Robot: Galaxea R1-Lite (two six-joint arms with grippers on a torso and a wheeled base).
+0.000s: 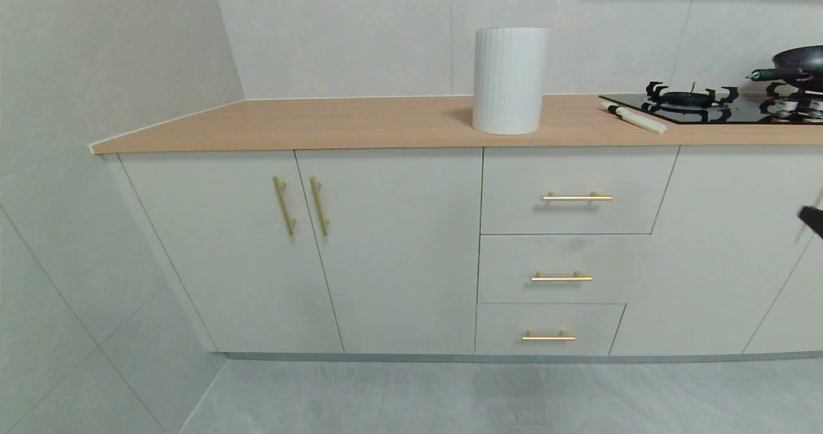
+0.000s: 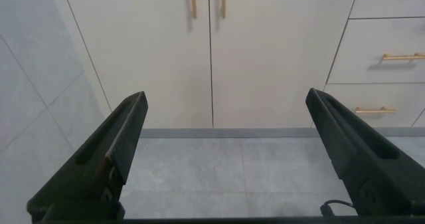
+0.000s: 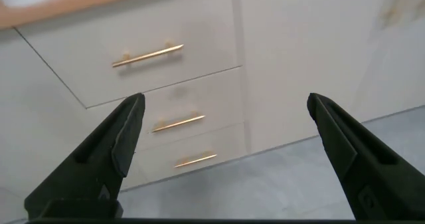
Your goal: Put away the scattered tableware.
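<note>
Nearest, the left tool (image 2: pixel 224 99), low over the grey floor (image 2: pixel 219 174), jaws spread wide apart with nothing between them. Straight ahead of it, past the floor tiles, a pair of pale cabinet doors (image 2: pixel 265 58), upright gold handles (image 2: pixel 193 1) side by side at the seam. Beside that, the right tool (image 3: pixel 224 99), parted just as wide and just as empty. Ahead of the right tool and slightly above it, a stack of three drawers (image 3: pixel 192 94), each with a level gold bar handle (image 3: pixel 147 56), all shut flush with the cabinet front. Higher still than both tools, the wooden bench (image 1: pixel 353 122) running along the tiled wall. On the bench, above the drawer stack, a white ribbed canister (image 1: pixel 511 80) standing upright. Just beyond the canister toward the right tool's side, a pale utensil (image 1: pixel 633 117) lying flat at the bench's front edge, dark band near its far end, well apart from either tool and touched by neither. Cannot tell what kind of utensil. Right beside it, a black gas hob (image 1: pixel 697 114) set into the bench, with a dark pan (image 1: pixel 800 61) resting on the far burner.
</note>
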